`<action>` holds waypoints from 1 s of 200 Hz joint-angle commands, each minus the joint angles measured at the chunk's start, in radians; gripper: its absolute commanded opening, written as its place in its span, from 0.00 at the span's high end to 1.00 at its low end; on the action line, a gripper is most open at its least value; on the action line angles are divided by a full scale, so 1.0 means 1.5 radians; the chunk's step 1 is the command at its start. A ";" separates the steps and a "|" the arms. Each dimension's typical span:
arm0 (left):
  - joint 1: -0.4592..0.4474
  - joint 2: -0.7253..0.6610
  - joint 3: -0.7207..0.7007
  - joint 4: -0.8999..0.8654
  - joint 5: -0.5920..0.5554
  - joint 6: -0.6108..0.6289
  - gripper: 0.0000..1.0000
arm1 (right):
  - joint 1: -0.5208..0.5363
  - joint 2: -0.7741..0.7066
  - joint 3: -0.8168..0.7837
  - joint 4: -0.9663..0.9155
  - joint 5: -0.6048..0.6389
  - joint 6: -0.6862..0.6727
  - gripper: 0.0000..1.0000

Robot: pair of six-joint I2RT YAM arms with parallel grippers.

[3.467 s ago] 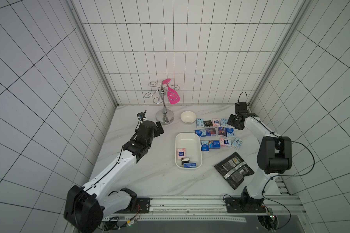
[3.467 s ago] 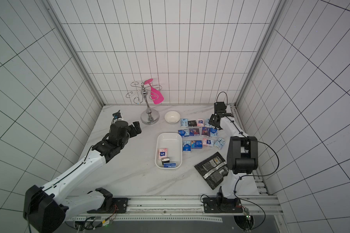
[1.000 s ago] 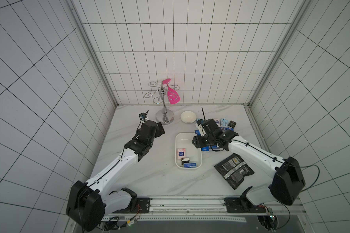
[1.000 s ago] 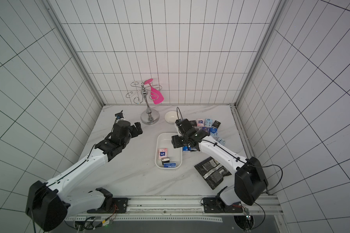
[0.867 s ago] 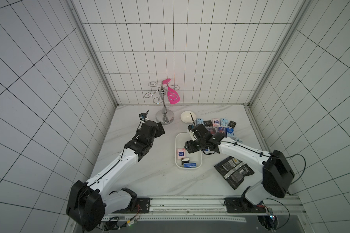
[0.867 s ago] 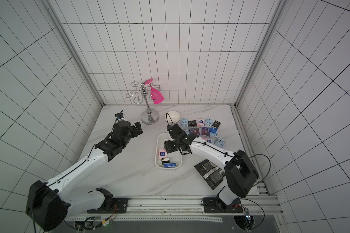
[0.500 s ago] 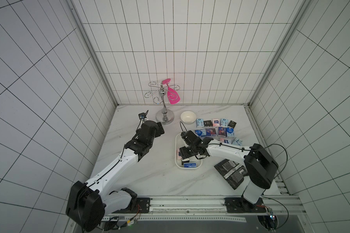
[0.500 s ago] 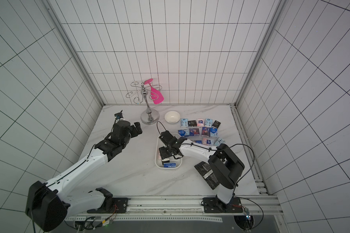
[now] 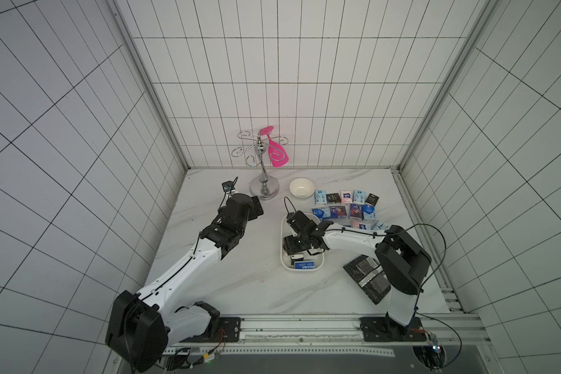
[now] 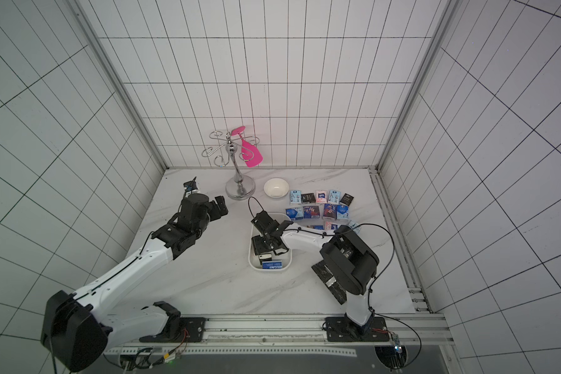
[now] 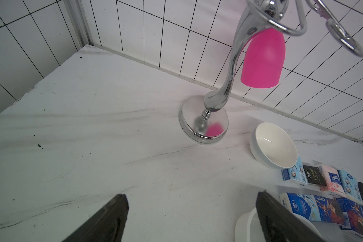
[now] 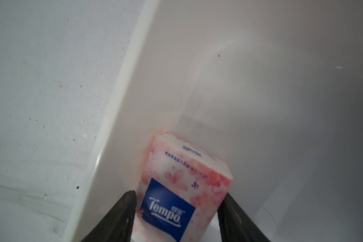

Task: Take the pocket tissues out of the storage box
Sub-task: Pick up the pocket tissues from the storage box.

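Marble table (image 9: pixel 240 285), storage box (image 9: pixel 300 271), pocket tissues (image 9: pixel 337 212), bowl (image 9: pixel 301 187), stand (image 9: pixel 264 191), pouches (image 9: pixel 366 278)

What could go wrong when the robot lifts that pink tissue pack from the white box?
The pink packet lies close to the storage box wall, so the right pincer might catch the wall and drag the box. It flanks only one end, so the packet might tip and slip.

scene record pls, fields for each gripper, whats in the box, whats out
left gripper: open, empty, above the table near the chrome stand
right gripper: open, down in the storage box, straddling a pink packet
in box: pink packet, black packet, blue packet
out of box: rows of pocket tissues on the table beside the white bowl
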 commanded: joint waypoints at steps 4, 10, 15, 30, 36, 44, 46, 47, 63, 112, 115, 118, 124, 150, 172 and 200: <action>-0.002 -0.010 0.010 0.002 -0.007 0.009 0.01 | 0.003 0.012 0.031 0.001 0.026 0.016 0.38; -0.002 -0.010 0.009 0.002 -0.007 0.009 0.02 | 0.002 0.013 0.031 -0.005 0.042 0.016 0.39; -0.002 -0.010 0.009 0.002 -0.007 0.009 0.01 | 0.001 0.015 0.032 -0.013 0.055 0.016 0.41; -0.002 -0.011 0.008 0.002 -0.010 0.010 0.02 | -0.006 0.018 0.034 -0.035 0.082 0.012 0.43; -0.002 -0.012 0.007 0.002 -0.010 0.010 0.01 | -0.009 0.019 0.034 -0.043 0.093 0.009 0.44; -0.002 -0.011 0.007 0.002 -0.011 0.010 0.01 | -0.013 0.019 0.031 -0.049 0.109 0.007 0.45; -0.002 -0.011 0.006 0.002 -0.010 0.009 0.02 | -0.015 0.019 0.030 -0.051 0.112 0.006 0.45; -0.002 -0.011 0.006 0.002 -0.010 0.009 0.01 | -0.016 0.018 0.029 -0.052 0.113 0.006 0.45; -0.002 -0.010 0.006 0.002 -0.009 0.007 0.01 | -0.031 0.010 0.020 -0.055 0.130 0.003 0.46; -0.002 -0.011 0.004 0.002 -0.005 0.005 0.01 | -0.069 -0.026 0.025 -0.076 0.171 -0.023 0.45; -0.002 -0.012 0.004 0.002 -0.005 0.005 0.01 | -0.068 -0.027 0.027 -0.077 0.168 -0.025 0.44; -0.002 -0.011 0.003 0.002 -0.005 0.005 0.01 | -0.068 -0.028 0.029 -0.079 0.166 -0.026 0.44; -0.002 -0.012 0.003 0.002 -0.005 0.005 0.01 | -0.065 -0.027 0.035 -0.083 0.158 -0.029 0.43; -0.002 -0.013 0.002 0.002 -0.006 0.005 0.01 | -0.040 -0.019 0.055 -0.089 0.159 -0.035 0.38; -0.002 -0.014 0.002 0.002 -0.005 0.005 0.01 | -0.030 -0.005 0.067 -0.097 0.162 -0.034 0.34; -0.002 -0.015 0.000 0.002 -0.007 0.007 0.01 | -0.030 0.014 0.068 -0.106 0.184 -0.030 0.33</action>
